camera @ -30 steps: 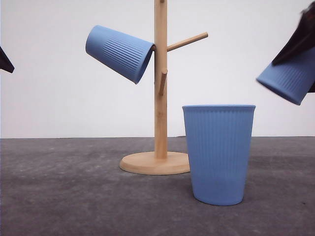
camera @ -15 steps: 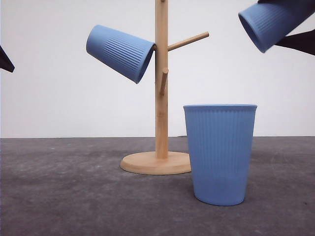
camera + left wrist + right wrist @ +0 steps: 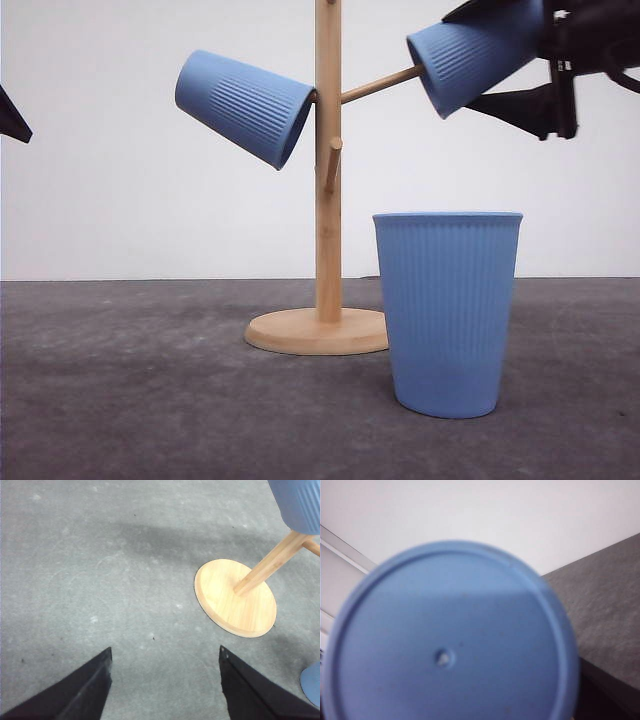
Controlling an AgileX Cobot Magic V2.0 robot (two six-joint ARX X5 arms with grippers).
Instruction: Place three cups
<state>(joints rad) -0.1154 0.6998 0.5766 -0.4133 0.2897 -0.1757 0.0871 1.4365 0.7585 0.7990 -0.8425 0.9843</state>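
We hold the second cup (image 3: 470,55) clamped in the right end effector (image 3: 545,60), mouth at the upper peg (image 3: 380,85); misaligned, it could topple the wooden cup tree (image 3: 326,200), while the left end effector (image 3: 165,690) idles agape.

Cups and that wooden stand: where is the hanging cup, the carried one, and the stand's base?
Hanging cup (image 3: 243,106): front view, ribbed side.
Carried cup (image 3: 470,55): front view, ribbed side near the rim.
Stand's base (image 3: 316,331): front view, top of the round disc.

Right tool (image 3: 545,65): matte black throughout, with angular housing and a wedge-shaped finger (image 3: 520,108) tapering to a point; a thin dark cable loops near the frame edge. Left tool (image 3: 165,690): two flat black fingers (image 3: 80,692) with straight bevelled edges, plain surfaces, no markings or screws discernible. Its black corner shows in front view.
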